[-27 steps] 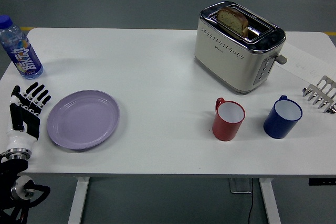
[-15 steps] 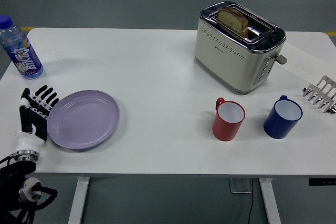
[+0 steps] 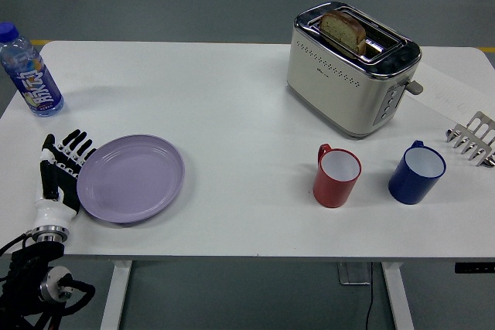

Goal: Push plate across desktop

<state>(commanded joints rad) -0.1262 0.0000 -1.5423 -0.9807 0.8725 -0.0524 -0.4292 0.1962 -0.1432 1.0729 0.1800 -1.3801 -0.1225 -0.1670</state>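
Table (image 3: 232,98): white desktop filling most of the frame, near edge along the bottom. Its centre is bare, giving an unobstructed lane from lower left toward the middle.
Toaster (image 3: 352,67): upper right of centre, set at an angle, one slice of bread (image 3: 343,31) standing in a slot. Well apart from the plate, so judged no obstacle at this stage.
Plate (image 3: 131,178): lilac, flat on the table in the lower left of the frame. Nothing rests on it. It lies near the front edge, with free surface on its right side.
Left hand (image 3: 60,173): enters from the lower left corner, fingers extended and side by side, holding nothing. The fingertips (image 3: 80,147) sit against the plate's left rim. A flat hand at the rim suits a sliding push; no grip appears intended.
Right hand: not visible in the frame.
Bottle (image 3: 29,75): blue cap and label, upright at the upper left edge, behind the hand and clear of the push line.
Blue mug (image 3: 416,171): lower right, handle toward the rear.
Red mug (image 3: 336,175): just left of the blue mug, apart from it. Judged the first object in the way if the plate travels far right.
Metal rack (image 3: 472,138): at the right edge, partly cut off.
Task status: push judged in its early part; most of the table remains to be crossed.
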